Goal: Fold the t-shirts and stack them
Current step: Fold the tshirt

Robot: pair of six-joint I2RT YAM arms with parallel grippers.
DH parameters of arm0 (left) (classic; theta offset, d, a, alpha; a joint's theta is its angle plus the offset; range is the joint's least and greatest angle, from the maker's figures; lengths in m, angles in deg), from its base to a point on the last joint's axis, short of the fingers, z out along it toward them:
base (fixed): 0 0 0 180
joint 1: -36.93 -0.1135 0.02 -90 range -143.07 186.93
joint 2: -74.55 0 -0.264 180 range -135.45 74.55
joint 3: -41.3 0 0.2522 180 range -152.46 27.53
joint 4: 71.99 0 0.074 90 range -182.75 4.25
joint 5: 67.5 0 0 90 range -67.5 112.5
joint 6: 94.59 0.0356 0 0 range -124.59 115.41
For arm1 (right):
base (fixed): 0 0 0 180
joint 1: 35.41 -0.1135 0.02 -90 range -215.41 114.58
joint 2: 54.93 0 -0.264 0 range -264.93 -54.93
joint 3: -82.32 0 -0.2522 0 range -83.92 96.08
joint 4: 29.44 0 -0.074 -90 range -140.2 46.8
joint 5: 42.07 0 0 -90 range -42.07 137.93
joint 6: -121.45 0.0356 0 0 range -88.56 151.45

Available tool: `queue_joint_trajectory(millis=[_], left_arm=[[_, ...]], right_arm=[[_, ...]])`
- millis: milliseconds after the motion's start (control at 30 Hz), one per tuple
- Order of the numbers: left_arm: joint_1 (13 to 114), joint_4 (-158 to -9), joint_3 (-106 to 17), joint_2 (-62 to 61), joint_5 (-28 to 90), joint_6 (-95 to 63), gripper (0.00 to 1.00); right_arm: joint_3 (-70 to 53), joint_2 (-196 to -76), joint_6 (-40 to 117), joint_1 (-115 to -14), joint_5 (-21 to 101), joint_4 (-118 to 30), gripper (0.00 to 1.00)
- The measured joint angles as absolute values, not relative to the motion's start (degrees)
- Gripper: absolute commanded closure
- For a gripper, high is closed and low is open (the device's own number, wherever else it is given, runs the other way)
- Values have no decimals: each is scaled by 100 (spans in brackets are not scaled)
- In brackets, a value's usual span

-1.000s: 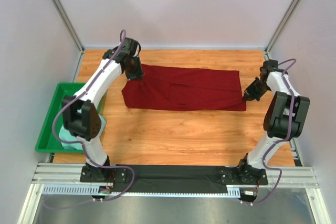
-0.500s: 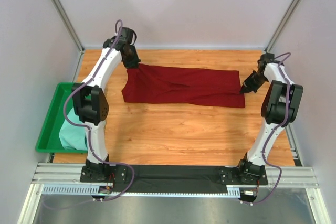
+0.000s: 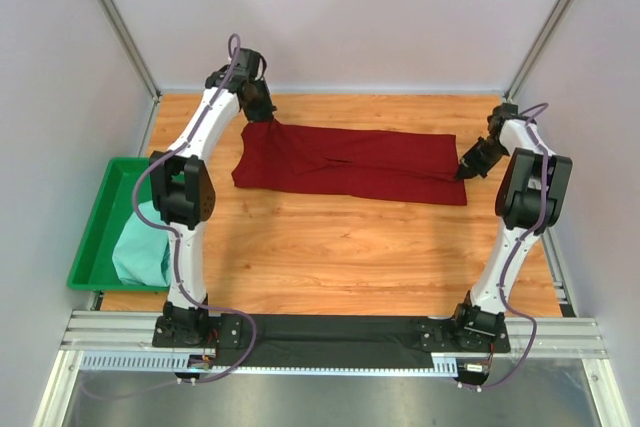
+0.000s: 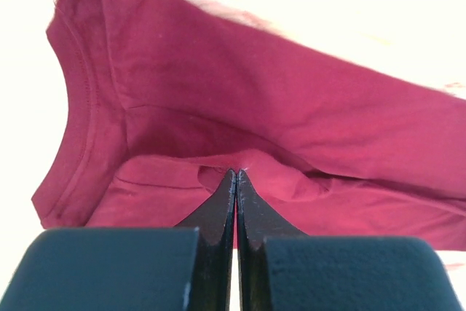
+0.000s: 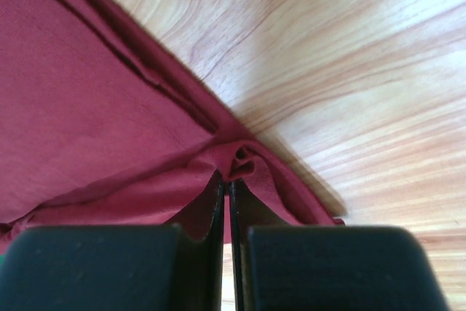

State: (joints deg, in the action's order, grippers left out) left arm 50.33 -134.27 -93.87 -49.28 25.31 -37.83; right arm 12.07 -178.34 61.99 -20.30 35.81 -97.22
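Observation:
The maroon t-shirt point(image 3: 350, 165) lies stretched left to right across the far half of the wooden table point(image 3: 340, 247), folded lengthwise. My left gripper point(image 3: 268, 117) is shut on its far left corner; in the left wrist view the jaws point(image 4: 235, 174) pinch a fold of red cloth point(image 4: 291, 100) near the neckline. My right gripper point(image 3: 463, 172) is shut on the shirt's right end; in the right wrist view the jaws point(image 5: 227, 182) pinch a bunched fold point(image 5: 109, 107). The pale mint t-shirt point(image 3: 145, 247) lies crumpled in the tray.
A bright green plastic tray point(image 3: 95, 222) stands at the table's left edge beside the left arm. Metal frame posts and white walls enclose the table. Bare wood lies between the maroon shirt and the arm bases.
Both grippers have pulled the maroon shirt a little farther back and taut. The left arm has swung away from the tray, uncovering the mint shirt.

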Motion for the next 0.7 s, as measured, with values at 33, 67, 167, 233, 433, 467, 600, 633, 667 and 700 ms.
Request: queue_joint_trajectory(millis=[33,67,167,233,433,467,600,633,667,700], left_arm=[[5033,-13427,-9387,-4996,2533,-3787,100],[5031,-13424,-9387,-5061,2535,-3789,100],[5007,-13403,-9387,-5171,2526,-3792,100],[4983,-13368,-9387,-5180,2520,-3794,100],[4819,-13256,-9630,-5317,2535,-3835,95],[4791,-13254,-9724,-5381,2548,-3820,90],[4730,-13383,-10303,-5680,2423,-3584,53],[4732,-13411,-10340,-5676,2327,-3492,50],[4745,-13462,-10340,-5608,2194,-3392,50],[4767,-13518,-10307,-5512,2065,-3322,50]], right_arm=[[1218,-17856,6199,-2030,3579,-9718,100],[1237,-17884,6201,-2030,3579,-9720,100],[1364,-17976,6203,-2030,3552,-9718,99],[1484,-18042,6208,-2030,3524,-9720,97],[2144,-18413,6300,-2037,3375,-9744,76],[2354,-18531,6300,-2039,3373,-9755,72],[3336,-18982,6280,-2039,3402,-9899,64],[3443,-18997,6247,-2039,3430,-9936,63],[3537,-18971,6201,-2041,3465,-10030,62],[3523,-18868,6157,-2041,3526,-10056,61]])
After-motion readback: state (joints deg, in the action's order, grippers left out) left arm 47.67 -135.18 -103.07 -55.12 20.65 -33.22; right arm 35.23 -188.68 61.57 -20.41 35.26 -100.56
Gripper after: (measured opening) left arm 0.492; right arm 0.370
